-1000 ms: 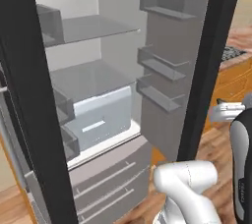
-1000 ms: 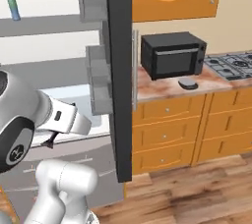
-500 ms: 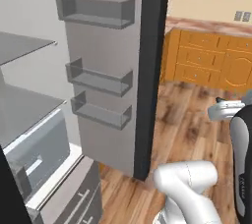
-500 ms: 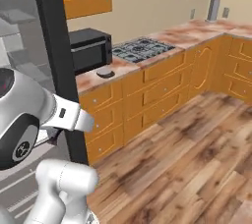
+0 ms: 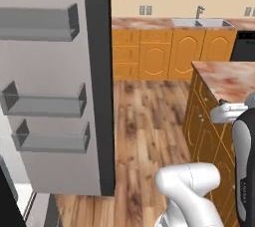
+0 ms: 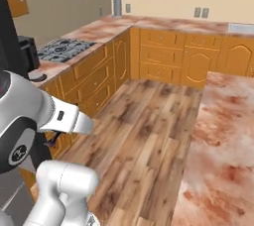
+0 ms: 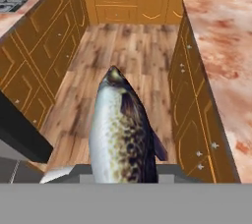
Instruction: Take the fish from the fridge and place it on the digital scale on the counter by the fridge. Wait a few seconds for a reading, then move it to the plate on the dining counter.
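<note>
Fridge (image 5: 55, 96): I see its door standing open at left | Dining counter (image 7: 224, 56): marbled slab at right | Fish (image 7: 123, 134): I note it held up in the hand over the wood floor | Gripper: fingertips hidden behind the fish, spread unreadable.

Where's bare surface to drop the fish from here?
The dining counter right of the gripper is bare marbled slab in every view. The wood floor aisle between it and the orange cabinets is open. The short counter by the fridge is tighter: stove and microwave crowd it.
</note>
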Robot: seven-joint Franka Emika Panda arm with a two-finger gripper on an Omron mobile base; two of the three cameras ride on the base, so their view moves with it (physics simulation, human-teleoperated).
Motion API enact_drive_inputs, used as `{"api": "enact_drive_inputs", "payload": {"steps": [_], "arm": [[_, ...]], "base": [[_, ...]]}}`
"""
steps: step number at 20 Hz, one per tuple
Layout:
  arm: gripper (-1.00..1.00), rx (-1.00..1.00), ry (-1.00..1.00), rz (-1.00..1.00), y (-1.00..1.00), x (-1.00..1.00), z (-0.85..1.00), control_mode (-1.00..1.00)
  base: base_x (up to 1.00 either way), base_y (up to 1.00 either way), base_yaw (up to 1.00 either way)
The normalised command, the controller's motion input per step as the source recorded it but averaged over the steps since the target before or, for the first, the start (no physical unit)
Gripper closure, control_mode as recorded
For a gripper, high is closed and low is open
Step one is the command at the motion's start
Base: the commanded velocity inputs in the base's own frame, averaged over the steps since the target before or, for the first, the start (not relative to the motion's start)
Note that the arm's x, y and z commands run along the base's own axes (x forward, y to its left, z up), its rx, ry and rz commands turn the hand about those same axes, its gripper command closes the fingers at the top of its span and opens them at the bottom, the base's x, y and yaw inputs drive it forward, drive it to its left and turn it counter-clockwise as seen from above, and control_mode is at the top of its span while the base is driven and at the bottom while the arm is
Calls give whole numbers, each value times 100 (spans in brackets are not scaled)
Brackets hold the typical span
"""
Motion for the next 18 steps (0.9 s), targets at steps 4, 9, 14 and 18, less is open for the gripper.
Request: {"api": "enact_drive_inputs", "payload": {"steps": [4,9,14,18], "arm": [[100,0,0,0,0,0,0,100],[100,0,0,0,0,0,0,100],[100,0,0,0,0,0,0,100],[100,0,0,0,0,0,0,100]], "base": [[19,-12,-41],[19,-43,-9],[66,-62,0],[100,-19,0]]}}
